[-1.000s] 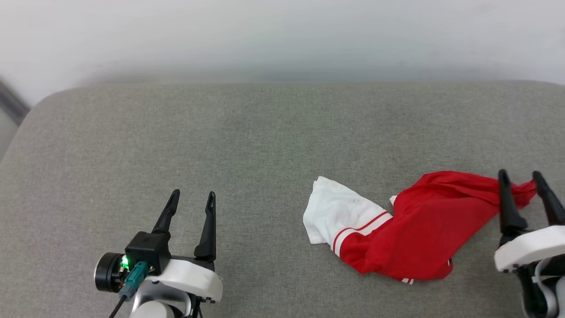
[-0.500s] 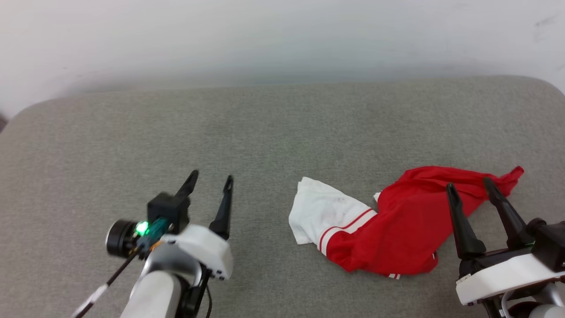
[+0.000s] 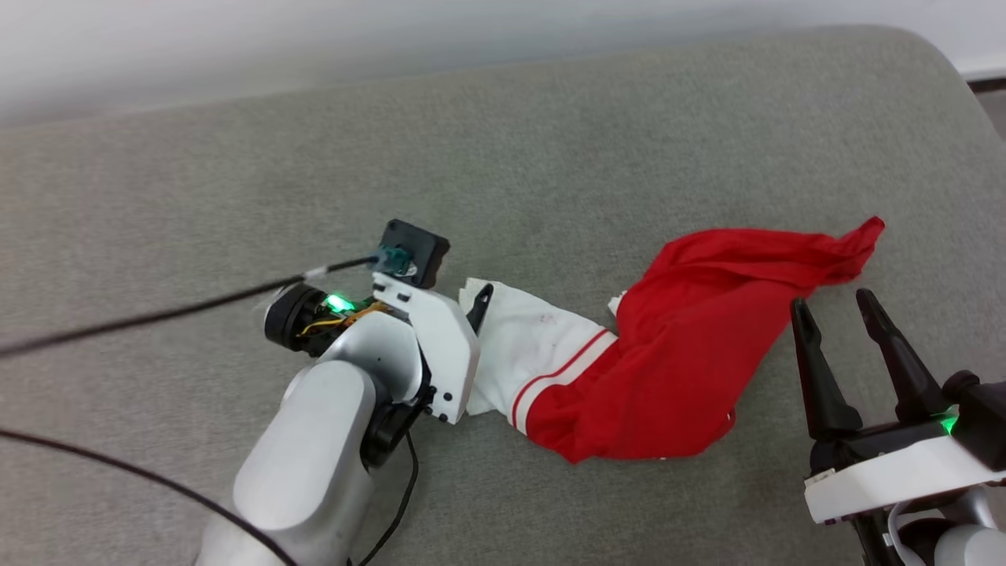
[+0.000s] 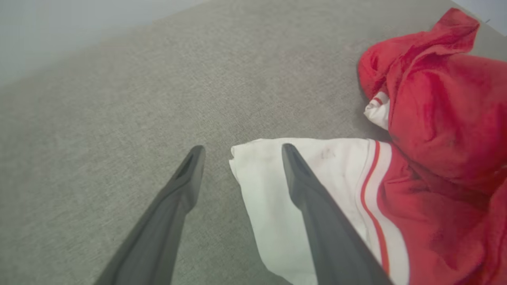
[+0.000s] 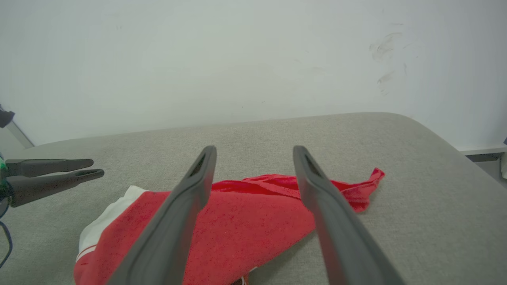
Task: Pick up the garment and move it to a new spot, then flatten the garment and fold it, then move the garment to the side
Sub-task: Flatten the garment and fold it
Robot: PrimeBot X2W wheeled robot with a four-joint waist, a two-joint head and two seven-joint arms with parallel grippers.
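Observation:
The garment (image 3: 692,346) lies crumpled on the grey padded surface (image 3: 236,157), its white striped end pointing left and a red tail reaching right. My left gripper (image 3: 468,295) is open at the white end. In the left wrist view the left gripper (image 4: 242,151) straddles the white corner of the garment (image 4: 435,118), one finger over cloth and the other over bare surface. My right gripper (image 3: 831,303) is open just short of the red tail, holding nothing. The right wrist view shows the right gripper (image 5: 254,150) above the garment (image 5: 245,221), with the left gripper (image 5: 95,168) at the far left.
A pale wall (image 5: 237,59) runs behind the surface. The surface's rounded right edge (image 3: 955,71) drops off toward the floor at the upper right. A black cable (image 3: 157,314) trails left from my left wrist across the surface.
The head view has shifted. My left arm has swung right to the garment's white end. My right gripper has drawn back from the red tail it straddled.

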